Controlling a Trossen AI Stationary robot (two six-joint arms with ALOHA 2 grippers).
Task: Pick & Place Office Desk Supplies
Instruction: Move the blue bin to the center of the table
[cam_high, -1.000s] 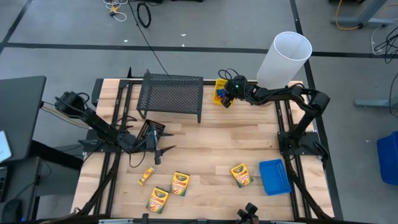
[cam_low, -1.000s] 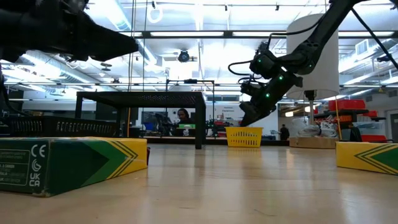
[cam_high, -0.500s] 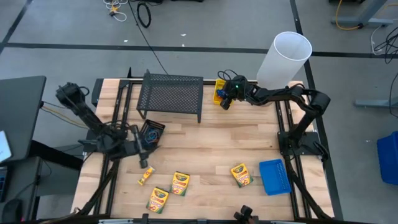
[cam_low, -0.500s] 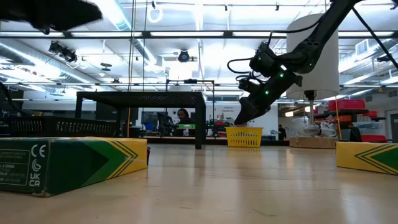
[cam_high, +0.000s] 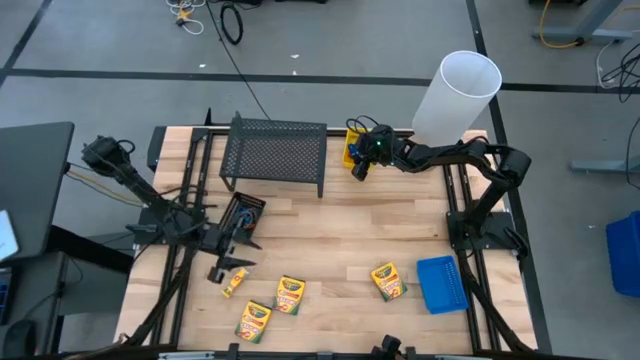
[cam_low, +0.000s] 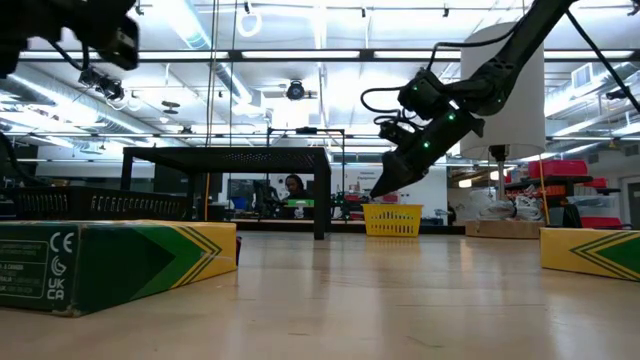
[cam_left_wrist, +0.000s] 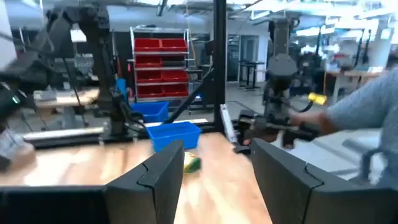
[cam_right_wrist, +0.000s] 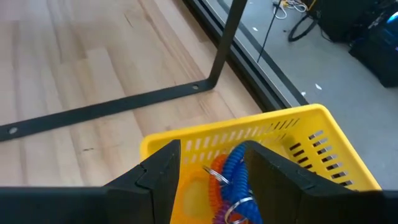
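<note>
My right gripper (cam_right_wrist: 211, 155) is open and hangs just above the near-left wall of the yellow bin (cam_right_wrist: 292, 134), which stands by the far edge (cam_high: 352, 150). Orange and blue coiled loops (cam_right_wrist: 229, 174) lie inside it. In the low view the right gripper (cam_low: 382, 188) is clear of the bin's rim (cam_low: 392, 208). My left gripper (cam_high: 228, 266) is open and hovers between the black bin (cam_high: 243, 213) and a small crayon box (cam_high: 235, 282). More crayon boxes (cam_high: 290, 294), (cam_high: 253, 320), (cam_high: 387, 281) lie flat near the near edge. The blue bin (cam_high: 441, 284) stands on the right.
The black wire-mesh rack (cam_high: 275, 155) stands at the far edge, left of the yellow bin. The tall white cylinder (cam_high: 455, 95) rises behind my right arm. Bare wood lies in the table's middle (cam_high: 350, 225). A person's sleeve (cam_left_wrist: 367, 112) shows beyond the table's near edge.
My left gripper has swung back from the black bin toward the table's left, turned, and risen a little toward the near edge beside the small crayon box. My right gripper has shifted a little toward the table's left over the yellow bin. No object has moved.
</note>
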